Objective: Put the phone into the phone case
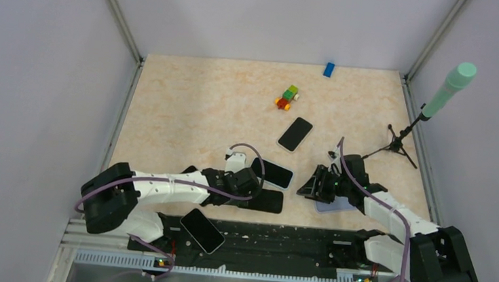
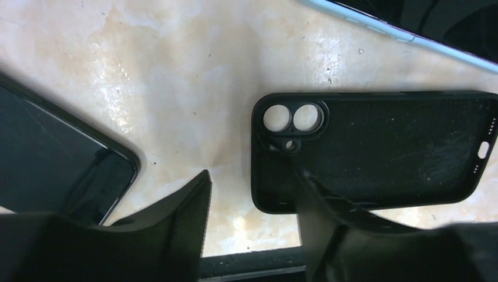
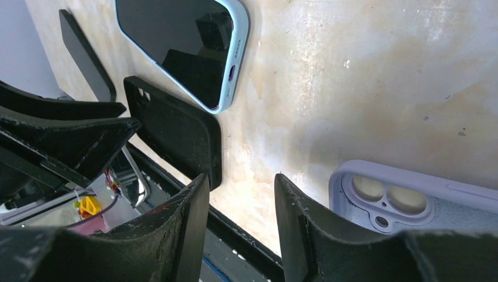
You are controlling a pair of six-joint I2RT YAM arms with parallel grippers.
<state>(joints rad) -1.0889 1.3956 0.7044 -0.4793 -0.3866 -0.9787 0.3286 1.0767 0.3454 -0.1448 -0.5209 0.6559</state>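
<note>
Both my left pincer point(image 2: 252, 176) and right pincer point(image 3: 241, 182) stand half open and empty, the left poised over the camera-hole end of the matte, dust-flecked black phone case point(image 2: 387, 153), the glossy blue-rimmed phone point(image 2: 440, 17) lying just beyond that case, so I'd seat one corner first, then press flat.

My left claw point(image 1: 255, 184) sits at the black case's point(image 1: 267, 201) left end. Just beyond that case lies a blue-edged phone point(image 1: 275, 174). To its right is my right claw point(image 1: 314, 184), over a lavender case point(image 1: 332, 204). Nearer my base, to its left, lies another phone point(image 1: 201, 230).
</note>
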